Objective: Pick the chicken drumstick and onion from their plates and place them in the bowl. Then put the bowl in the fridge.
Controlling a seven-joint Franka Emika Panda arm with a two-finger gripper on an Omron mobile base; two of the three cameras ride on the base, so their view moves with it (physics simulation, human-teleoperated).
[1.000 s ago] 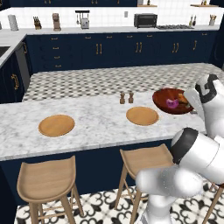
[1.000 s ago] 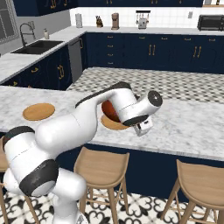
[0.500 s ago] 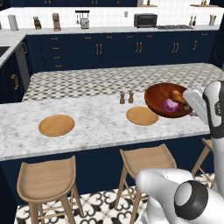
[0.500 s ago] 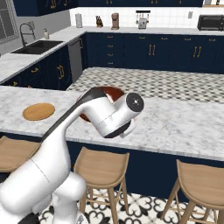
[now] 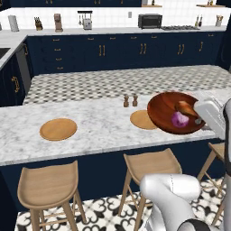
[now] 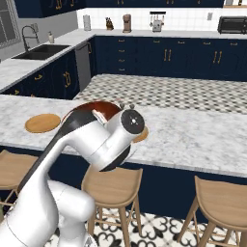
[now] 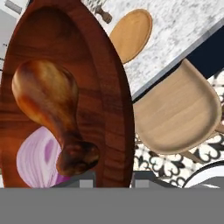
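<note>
The dark reddish-brown bowl hangs tilted over the counter's front edge at the right, with my gripper shut on its near rim. The golden-brown chicken drumstick and the purple onion lie side by side inside it. In the hand view the bowl takes up the left half, the drumstick lies across the onion, and my gripper pinches the rim. One tan plate lies at the counter's left; the other plate sits partly behind the bowl. The fridge is out of view.
Two small shakers stand behind the nearer plate. Wooden stools stand under the marble counter; one stool lies directly below the bowl. My white arm hides most of the bowl in the right base view.
The bowl has come off the counter and moved toward the front edge, tilting, with both foods still inside. The arm has folded back nearer the base.
</note>
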